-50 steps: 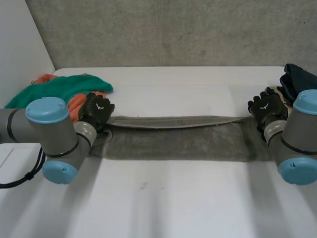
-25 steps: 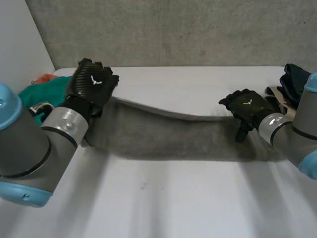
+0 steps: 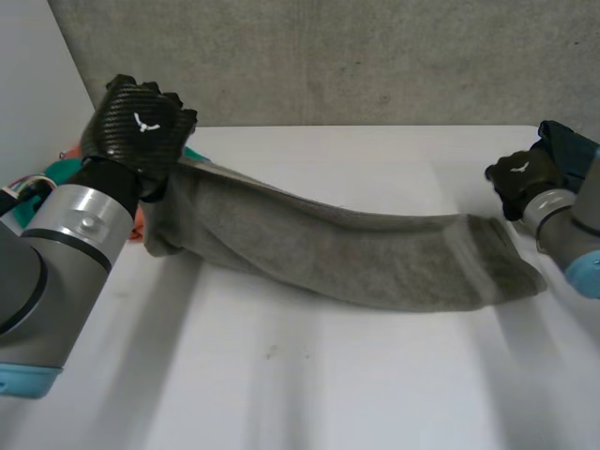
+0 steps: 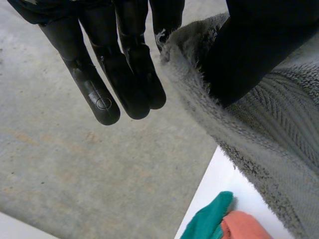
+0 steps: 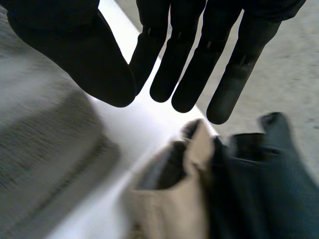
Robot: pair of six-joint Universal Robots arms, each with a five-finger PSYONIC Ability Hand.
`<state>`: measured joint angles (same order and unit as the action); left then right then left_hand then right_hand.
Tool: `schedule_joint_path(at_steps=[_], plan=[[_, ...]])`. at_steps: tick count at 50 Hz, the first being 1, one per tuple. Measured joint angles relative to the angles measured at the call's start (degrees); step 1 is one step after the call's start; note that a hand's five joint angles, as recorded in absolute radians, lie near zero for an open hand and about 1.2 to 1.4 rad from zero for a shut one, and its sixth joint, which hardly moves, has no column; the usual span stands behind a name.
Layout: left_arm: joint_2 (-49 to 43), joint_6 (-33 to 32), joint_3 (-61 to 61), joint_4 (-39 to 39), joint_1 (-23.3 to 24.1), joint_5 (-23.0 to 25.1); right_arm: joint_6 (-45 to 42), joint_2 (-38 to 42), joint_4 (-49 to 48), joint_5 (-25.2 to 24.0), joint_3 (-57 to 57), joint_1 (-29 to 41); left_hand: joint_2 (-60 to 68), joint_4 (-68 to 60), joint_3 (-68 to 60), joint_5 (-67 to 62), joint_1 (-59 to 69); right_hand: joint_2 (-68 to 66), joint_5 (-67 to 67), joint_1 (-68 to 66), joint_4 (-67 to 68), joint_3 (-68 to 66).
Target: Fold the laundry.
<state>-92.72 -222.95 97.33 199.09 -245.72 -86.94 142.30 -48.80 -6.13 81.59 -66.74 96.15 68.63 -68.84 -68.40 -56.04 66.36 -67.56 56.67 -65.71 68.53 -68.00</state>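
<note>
Whereas both hands carried the grey towel (image 3: 375,258) by its ends a second ago, the right hand (image 3: 521,178) has now let go and drawn back toward the dark and beige garments (image 5: 234,169), fingers straight and empty. The left hand (image 3: 139,127) has risen, pinching the towel's left end between thumb and fingers. The towel slopes from that hand down to the white table (image 3: 309,375), where its right end lies flat. The fold appears unfinished; the raised end probably still has to be carried across.
</note>
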Motion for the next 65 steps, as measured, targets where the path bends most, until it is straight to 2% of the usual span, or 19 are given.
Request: schedule_joint_path(at_steps=[4,9,14,15,17,18,19,21,25,32,38,43,47,48,49,51,56,63,65], plan=[[1.22,0.28,0.00,0.07,-1.65,0.11,-0.23,-5.73,0.50,-0.32,-2.42,-1.81,0.00,0.00,-0.01,0.00,0.00,0.00,0.00,0.00,0.03,-0.10],[3.22,0.55,0.02,0.05,-3.51,0.15,-0.54,-16.95,2.22,-1.60,-6.23,-4.59,0.00,0.00,-0.01,0.00,0.00,0.00,0.00,0.00,0.16,-0.21],[4.80,0.58,1.10,0.03,-3.85,0.40,-1.26,-26.07,8.29,-5.47,-9.05,-6.14,0.00,0.00,-0.01,0.00,0.00,1.21,-0.36,0.30,-1.59,1.49],[4.96,0.57,1.36,0.03,-3.80,0.49,-1.32,-27.03,9.66,-6.39,-9.50,-6.22,0.00,0.00,-0.01,0.00,0.00,3.56,-2.65,2.05,-4.40,4.01],[5.22,0.56,1.99,0.05,-3.60,0.82,-1.38,-28.02,12.48,-8.47,-10.48,-6.21,0.00,0.00,-0.01,0.00,0.00,22.89,-21.42,20.51,-23.10,22.73],[5.28,0.56,2.15,0.06,-3.54,0.92,-1.39,-28.06,12.88,-8.80,-10.62,-6.20,0.00,0.00,-0.01,0.00,0.00,24.08,-22.58,21.69,-24.23,23.86],[5.45,0.55,2.60,0.09,-3.29,1.28,-1.44,-27.74,14.83,-10.52,-11.20,-6.08,0.00,-0.01,-0.01,0.00,0.00,42.13,-41.12,40.76,-41.86,41.48],[5.60,0.56,3.02,0.09,-2.90,1.73,-1.46,-26.05,16.36,-12.22,-11.32,-5.85,0.00,-0.01,-0.01,0.00,0.00,51.50,-51.29,49.87,-52.02,51.58],[5.76,0.63,3.43,0.07,-1.79,2.41,-1.41,-21.71,17.35,-14.31,-9.88,-4.90,0.00,-0.01,-0.01,0.00,0.00,53.37,-53.88,50.98,-54.33,53.94],[6.45,0.63,3.71,-0.01,0.13,2.72,-1.22,-6.19,17.16,-20.07,1.11,1.49,0.00,-0.01,-0.01,0.00,0.00,53.36,-53.85,50.98,-54.33,53.94],[8.64,0.59,3.90,-0.02,0.81,2.60,0.01,6.43,17.17,-23.24,11.37,5.92,0.00,-0.01,-0.02,0.00,0.00,51.50,-49.91,49.92,-52.14,51.72],[10.26,0.49,3.90,-0.01,0.91,2.68,1.26,11.61,17.20,-23.82,15.55,7.57,0.00,-0.01,-0.02,0.00,0.00,45.35,-42.79,42.28,-45.23,44.68],[11.67,0.41,3.85,0.15,0.94,2.76,1.84,13.60,17.04,-23.92,17.09,7.92,0.00,-0.01,-0.02,0.00,0.00,29.95,-29.04,27.86,-30.93,30.32],[12.08,0.40,3.84,0.20,0.94,2.77,1.97,14.03,16.90,-23.91,17.47,7.94,0.00,-0.01,-0.03,0.00,0.00,15.73,-16.61,13.96,-17.24,16.60],[12.26,0.40,3.84,0.23,0.94,2.77,2.04,14.17,16.81,-23.89,17.66,7.95,0.00,-0.01,-0.03,0.00,0.00,9.86,-9.91,8.20,-11.46,10.88],[12.62,0.39,3.83,0.28,0.94,2.77,2.25,14.30,16.55,-23.77,17.95,7.92,0.00,-0.01,-0.03,0.00,0.00,1.95,-2.26,0.85,-3.91,3.39],[13.02,0.41,3.83,0.35,0.85,2.75,3.02,13.22,15.63,-22.85,18.12,7.80,0.00,-0.01,-0.03,0.00,-0.02,0.24,-0.26,0.60,-0.04,-0.03],[13.01,0.52,3.78,0.45,0.38,2.54,3.38,3.54,15.06,-18.68,15.14,7.07,0.00,-0.01,-0.03,0.00,-0.03,0.24,-0.27,0.60,0.00,-0.05],[13.01,0.55,3.79,0.44,-0.29,2.51,3.21,-3.01,15.39,-17.06,12.67,5.80,0.00,-0.01,-0.03,0.00,-0.03,0.24,-0.27,0.60,0.04,-0.19]])
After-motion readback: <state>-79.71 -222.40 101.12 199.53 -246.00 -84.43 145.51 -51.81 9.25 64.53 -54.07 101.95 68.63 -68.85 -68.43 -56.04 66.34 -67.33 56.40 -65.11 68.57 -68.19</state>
